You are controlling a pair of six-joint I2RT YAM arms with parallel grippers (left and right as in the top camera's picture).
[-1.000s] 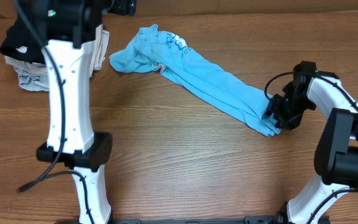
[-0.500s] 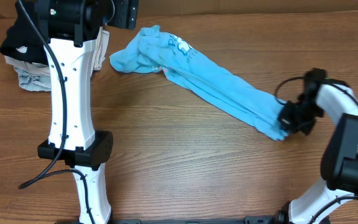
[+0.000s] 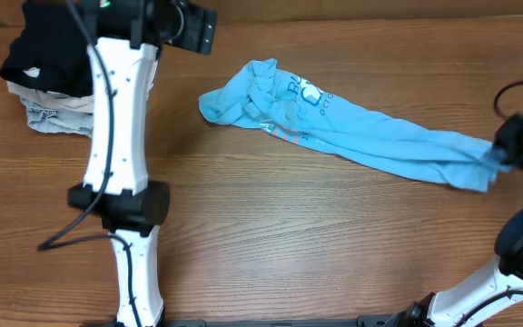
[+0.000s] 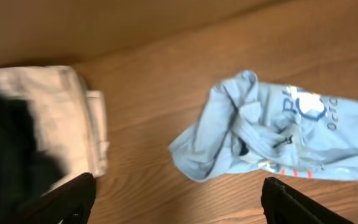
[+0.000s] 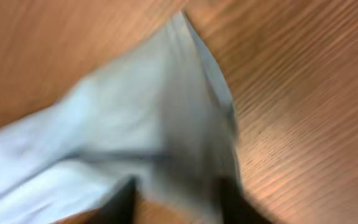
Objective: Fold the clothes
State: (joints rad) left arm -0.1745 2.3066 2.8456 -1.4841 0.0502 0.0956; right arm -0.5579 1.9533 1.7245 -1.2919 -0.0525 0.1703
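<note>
Two ends decide it: the sky-blue T-shirt (image 3: 370,145) lies roped along the table (image 3: 289,245), its bunched end just ahead of the wide-open left gripper (image 4: 178,182), its far end at the right gripper (image 3: 502,159), though blur hides whether that one clamps it.

Overhead view: you see even, fairly bright light from above, with soft, faint shadows and no hard glare on the wooden table (image 3: 271,236). Left wrist view: the T-shirt (image 4: 272,124) is reasonably sharp, while the black garment (image 4: 11,155) and the fingers (image 4: 61,202) of the left gripper (image 4: 178,202) along the lower edge are dark and out of focus. Right wrist view: heavy blur smears the cloth and the wood grain. A pale sheen lies on the wood at right, and the fingers (image 5: 124,200) of the right gripper (image 5: 176,202) are only dark smudges.
</note>
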